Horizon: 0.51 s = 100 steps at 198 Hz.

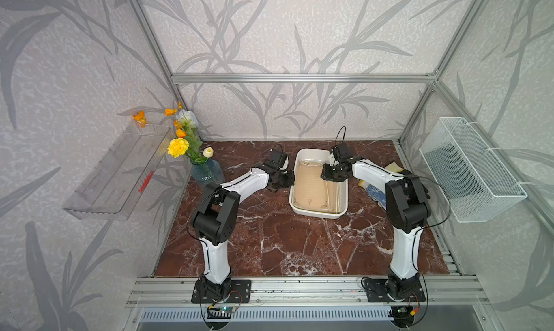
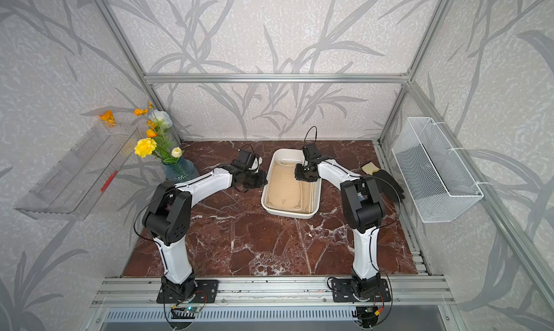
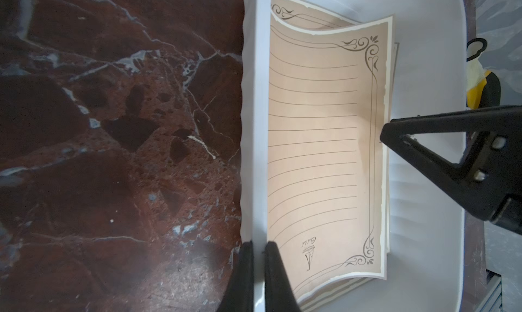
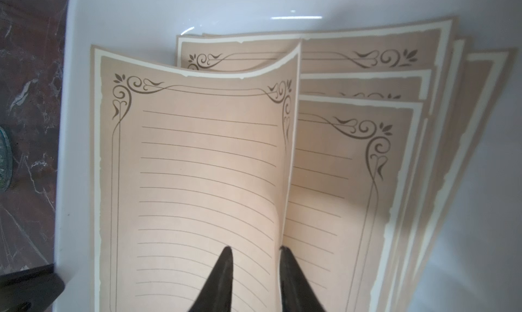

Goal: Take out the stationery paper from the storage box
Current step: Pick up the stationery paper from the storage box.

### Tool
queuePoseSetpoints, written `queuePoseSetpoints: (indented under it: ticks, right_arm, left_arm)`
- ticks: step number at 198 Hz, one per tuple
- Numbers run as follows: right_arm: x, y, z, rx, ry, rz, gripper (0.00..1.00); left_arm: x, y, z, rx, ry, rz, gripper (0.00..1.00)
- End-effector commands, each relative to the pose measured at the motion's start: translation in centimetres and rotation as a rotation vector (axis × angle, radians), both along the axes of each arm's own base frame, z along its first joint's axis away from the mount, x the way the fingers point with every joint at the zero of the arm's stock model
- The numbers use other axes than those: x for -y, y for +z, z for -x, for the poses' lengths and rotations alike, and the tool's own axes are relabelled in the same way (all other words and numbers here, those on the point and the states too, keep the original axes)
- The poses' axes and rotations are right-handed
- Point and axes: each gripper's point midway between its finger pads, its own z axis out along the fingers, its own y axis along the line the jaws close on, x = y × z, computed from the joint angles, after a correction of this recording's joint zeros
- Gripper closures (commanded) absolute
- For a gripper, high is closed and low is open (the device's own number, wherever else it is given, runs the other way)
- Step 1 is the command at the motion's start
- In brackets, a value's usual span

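The left gripper [image 3: 258,245] was clamped on a long side wall of the storage box [image 1: 316,214], steadying it. The right gripper [image 4: 255,251], jaws narrow, straddled the buckled long edge of the top sheet [image 4: 197,169]; a firm hold could not be confirmed. Recommended: pinch that single edge only, then lift slowly. The stationery paper [image 1: 308,188] lay fanned inside the box, with nothing else in it.

Grey leaf-print walls [image 1: 269,29], aluminium frame [image 1: 299,78], red-brown marble tabletop [image 1: 284,239]; possibly daylight.

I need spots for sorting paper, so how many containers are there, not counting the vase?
3: the box mid-table holding paper, a clear shelf on the left wall, a mesh basket on the right wall. None looks hidden.
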Motion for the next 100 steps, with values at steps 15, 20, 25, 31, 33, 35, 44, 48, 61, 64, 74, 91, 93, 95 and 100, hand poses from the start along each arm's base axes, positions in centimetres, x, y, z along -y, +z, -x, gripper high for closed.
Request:
queuePoseSetpoints:
  ticks: [15,20,25,31,33,35,44,48,61,64,74,91,93,95,100]
  right_arm:
    - [0.1,0.0,0.0,-0.003,-0.002,-0.018,0.68]
    - [0.3,-0.1,0.0,-0.006,-0.005,-0.016,0.67]
    - [0.4,-0.1,0.0,-0.007,-0.007,-0.016,0.67]
    - [0.5,-0.2,0.0,-0.010,-0.010,-0.016,0.65]
    - [0.5,-0.2,0.0,-0.010,-0.011,-0.015,0.64]
    - [0.5,-0.3,0.0,-0.012,-0.012,-0.014,0.63]
    - [0.8,-0.6,0.0,-0.021,-0.017,-0.014,0.62]
    - [0.8,-0.7,0.0,-0.024,-0.019,-0.016,0.61]
    - [0.9,-1.0,0.0,-0.034,-0.021,-0.031,0.60]
    - [1.0,-1.1,0.0,-0.036,-0.023,-0.038,0.61]
    - [1.0,-1.3,-0.1,-0.042,-0.032,-0.062,0.62]
    - [0.9,-1.6,-0.2,-0.051,-0.038,-0.108,0.65]
    - [0.9,-1.6,-0.2,-0.050,-0.039,-0.113,0.65]
    - [0.9,-1.7,-0.2,-0.052,-0.041,-0.116,0.65]
    - [0.8,-1.6,-0.2,-0.052,-0.041,-0.127,0.66]
  left_arm:
    - [0.3,-1.9,1.9,-0.073,-0.028,-0.030,0.91]
    - [0.3,-1.9,1.9,-0.072,-0.028,-0.030,0.91]
    - [0.2,-1.9,1.9,-0.073,-0.027,-0.030,0.91]
    - [0.3,-1.9,1.9,-0.071,-0.027,-0.031,0.91]
    - [0.3,-1.9,1.9,-0.074,-0.027,-0.030,0.91]
    - [0.2,-1.9,1.9,-0.074,-0.027,-0.030,0.91]
    - [0.3,-1.8,1.9,-0.071,-0.026,-0.029,0.90]
    - [0.2,-1.9,1.9,-0.073,-0.025,-0.030,0.90]
    - [0.3,-1.8,1.9,-0.071,-0.026,-0.029,0.90]
    - [0.2,-1.9,1.8,-0.072,-0.025,-0.029,0.90]
    - [0.3,-1.9,1.8,-0.073,-0.023,-0.027,0.90]
    - [0.4,-2.0,1.8,-0.077,-0.024,-0.025,0.90]
    - [0.3,-2.0,1.8,-0.077,-0.023,-0.025,0.90]
    - [0.3,-2.0,1.8,-0.078,-0.023,-0.024,0.90]
    - [0.4,-2.0,1.9,-0.079,-0.023,-0.025,0.90]
